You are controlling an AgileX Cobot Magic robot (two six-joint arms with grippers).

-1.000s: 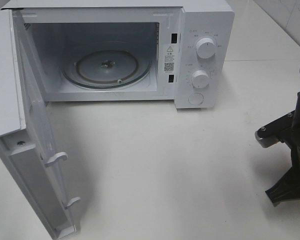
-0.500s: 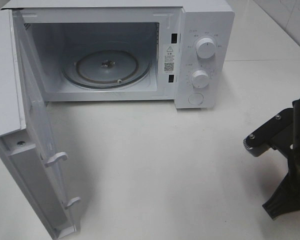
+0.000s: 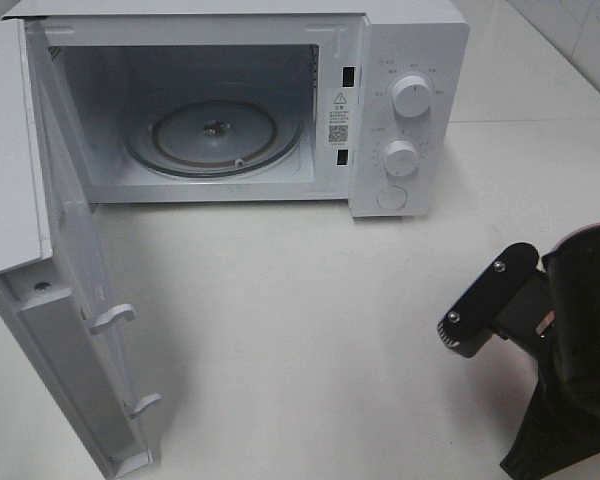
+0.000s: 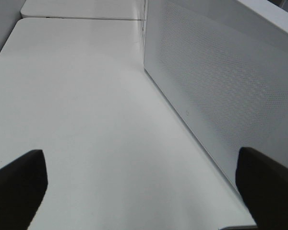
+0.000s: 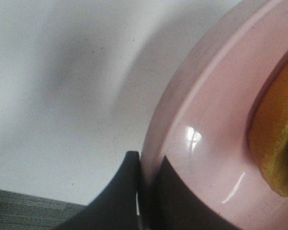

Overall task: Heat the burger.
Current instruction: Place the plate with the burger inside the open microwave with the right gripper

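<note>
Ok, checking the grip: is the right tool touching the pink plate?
Touching. The right wrist view shows the right tool pinching the rim of the pink plate.

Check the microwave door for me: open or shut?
Open. The microwave door stands wide to the left of the exterior high view, and the cavity shows its glass turntable with nothing on it.

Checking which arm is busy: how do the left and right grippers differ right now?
The left gripper is open, its fingers wide apart; the right gripper is shut. The left gripper holds nothing, with only table showing between its fingers; the right gripper clamps the rim of the pink plate carrying the burger. Both have dark fingers.
</note>
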